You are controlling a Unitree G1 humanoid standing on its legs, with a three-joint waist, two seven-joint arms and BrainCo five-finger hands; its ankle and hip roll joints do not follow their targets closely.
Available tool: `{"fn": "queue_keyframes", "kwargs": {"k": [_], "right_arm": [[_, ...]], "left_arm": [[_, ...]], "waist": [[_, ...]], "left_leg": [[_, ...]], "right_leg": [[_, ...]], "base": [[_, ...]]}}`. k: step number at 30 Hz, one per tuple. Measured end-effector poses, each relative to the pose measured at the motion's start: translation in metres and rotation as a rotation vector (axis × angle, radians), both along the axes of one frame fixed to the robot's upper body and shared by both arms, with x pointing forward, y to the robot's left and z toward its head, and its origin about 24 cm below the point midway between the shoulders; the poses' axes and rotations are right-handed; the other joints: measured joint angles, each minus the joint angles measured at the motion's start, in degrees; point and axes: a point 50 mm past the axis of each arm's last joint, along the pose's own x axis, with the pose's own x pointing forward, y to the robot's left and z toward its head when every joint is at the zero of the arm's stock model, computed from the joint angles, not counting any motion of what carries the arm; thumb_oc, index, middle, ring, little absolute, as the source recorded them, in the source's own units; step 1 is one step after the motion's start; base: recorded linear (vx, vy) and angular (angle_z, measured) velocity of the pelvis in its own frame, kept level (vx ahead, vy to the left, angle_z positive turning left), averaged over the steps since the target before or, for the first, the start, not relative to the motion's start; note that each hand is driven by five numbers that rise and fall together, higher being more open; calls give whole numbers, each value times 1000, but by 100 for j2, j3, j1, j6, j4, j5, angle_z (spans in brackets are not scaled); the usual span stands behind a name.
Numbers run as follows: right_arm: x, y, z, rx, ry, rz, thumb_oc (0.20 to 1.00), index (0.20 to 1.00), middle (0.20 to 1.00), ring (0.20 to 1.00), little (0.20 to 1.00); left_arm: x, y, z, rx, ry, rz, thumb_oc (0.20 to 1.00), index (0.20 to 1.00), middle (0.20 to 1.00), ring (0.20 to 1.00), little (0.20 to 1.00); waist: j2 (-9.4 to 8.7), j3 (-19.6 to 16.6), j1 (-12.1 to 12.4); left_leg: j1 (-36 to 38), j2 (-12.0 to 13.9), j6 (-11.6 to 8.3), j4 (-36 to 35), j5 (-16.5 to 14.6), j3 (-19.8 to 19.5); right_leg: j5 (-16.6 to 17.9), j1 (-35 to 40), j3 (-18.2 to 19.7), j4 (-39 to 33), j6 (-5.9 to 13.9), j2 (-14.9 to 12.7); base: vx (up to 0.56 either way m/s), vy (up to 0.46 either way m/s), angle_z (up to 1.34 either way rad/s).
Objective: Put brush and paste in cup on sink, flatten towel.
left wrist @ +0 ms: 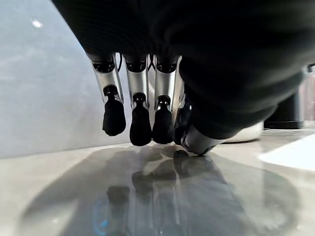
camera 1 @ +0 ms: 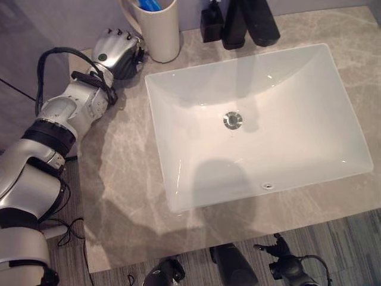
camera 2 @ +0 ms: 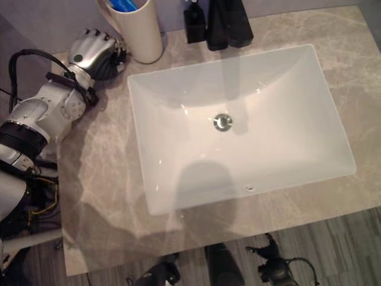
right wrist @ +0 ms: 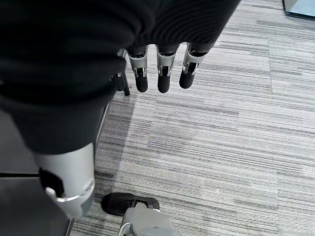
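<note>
— Grey marbled counter [camera 1: 125, 179] runs all round the white sink basin [camera 1: 256, 119], and at the back left corner we have the cream cup [camera 1: 159, 30] with something blue [camera 1: 150, 5] standing up out of it.

— Brush or paste, do we think?

— We cannot tell which, nor whether both are in. Blue tops are all we can make out above the rim. So our judgement is that the cup part is done or nearly done.

— And our left hand [camera 1: 116, 52]?

— Just beside the cup, low over the counter at its handle side. In the left wrist view the fingers [left wrist: 140, 130] hang down loosely with dark tips close above the stone, nothing between them; we read them as relaxed and holding nothing.

— Right hand [right wrist: 160, 69]?

— Hanging at our side over the striped grey floor [right wrist: 221, 147], fingers straight, empty.

— Then the towel comes next. Where is it?

— We see no towel on the counter or in the basin. A black faucet and a small black container stand behind the sink, and that is all.

— So the next move?

— Lift the left hand away without knocking the cup, then look round to find the towel before either hand reaches for it.
</note>
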Motion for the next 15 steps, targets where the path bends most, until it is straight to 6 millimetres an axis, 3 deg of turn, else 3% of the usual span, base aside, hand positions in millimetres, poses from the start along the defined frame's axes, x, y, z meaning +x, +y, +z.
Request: {"fn": "queue_keyframes", "kwargs": {"k": [7,15], "right_arm": [[0,0,0,0,1,1,1000,1000,1000,1000,1000],[0,2,-1,-1,4,20,1000,1000,1000,1000,1000]], "left_arm": [[2,8,-3,-6,13,36,200,200,200,200,200],[0,2,-1,-5,-1,4,200,200,200,200,200]], "waist": [[-31,-50,-1],[-48,-122,14]], "left_leg": [[-1,7,0,0,0,-3],[-99,2,5,1,-1,-10]], "right_leg": [[1,-1,-1,0,-1,6],[10,-97,-7,1,-5,-2]], "base": [[0,0,0],[0,0,0]]}}
